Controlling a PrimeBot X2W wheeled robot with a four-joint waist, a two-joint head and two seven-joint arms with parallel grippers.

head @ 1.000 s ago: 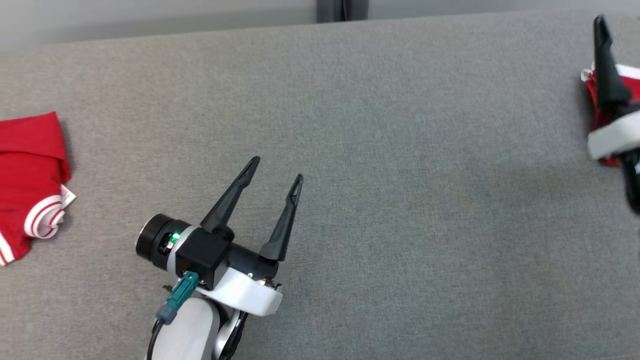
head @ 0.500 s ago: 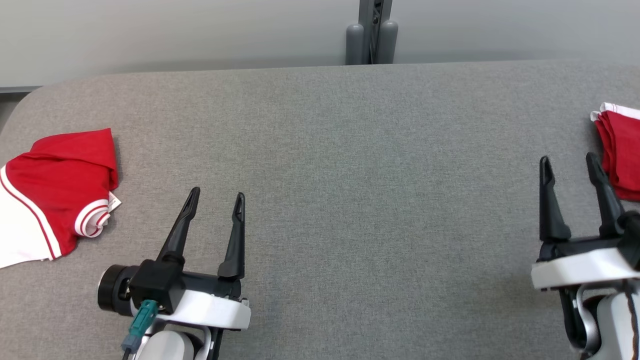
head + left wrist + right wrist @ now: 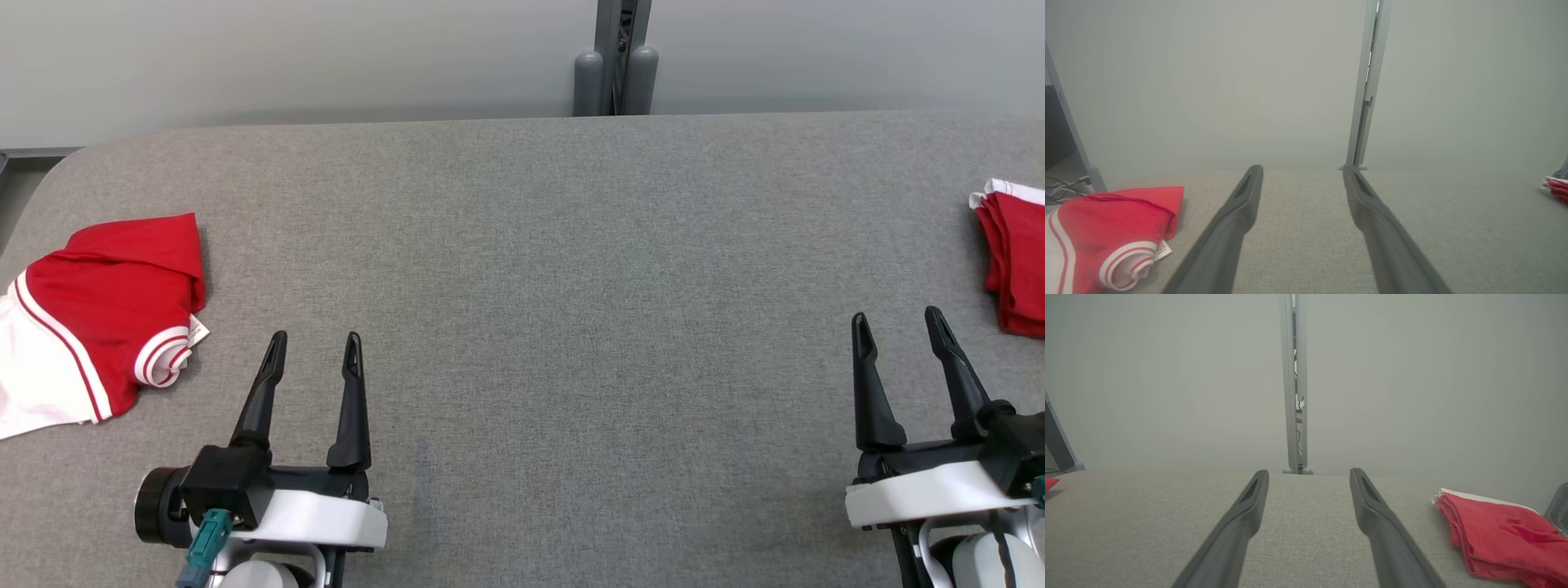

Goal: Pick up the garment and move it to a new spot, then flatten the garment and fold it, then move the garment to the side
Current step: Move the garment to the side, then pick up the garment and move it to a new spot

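A crumpled red and white garment (image 3: pixel 90 302) lies at the left end of the grey table (image 3: pixel 571 245), its striped cuff rolled toward the middle. My left gripper (image 3: pixel 317 336) stands open to the right of it, apart from it, with nothing between its fingers. In the left wrist view the gripper (image 3: pixel 1302 169) points at the far wall, with this garment (image 3: pixel 1106 228) at lower left. A folded red garment (image 3: pixel 1016 253) rests at the right edge. My right gripper (image 3: pixel 896 314) is open and empty just left of it, and the right wrist view shows this gripper (image 3: pixel 1309 472) beside the folded stack (image 3: pixel 1498 531).
A grey post (image 3: pixel 614 73) rises behind the table's far edge against a pale wall. The table's far left corner is rounded. Cables (image 3: pixel 1061 192) lie beyond the left end. Bare grey cloth stretches between the two grippers.
The head view has shifted up and left. My right gripper has drawn back off the folded garment. My left gripper has pulled back and now points straight ahead. Both stayed open.
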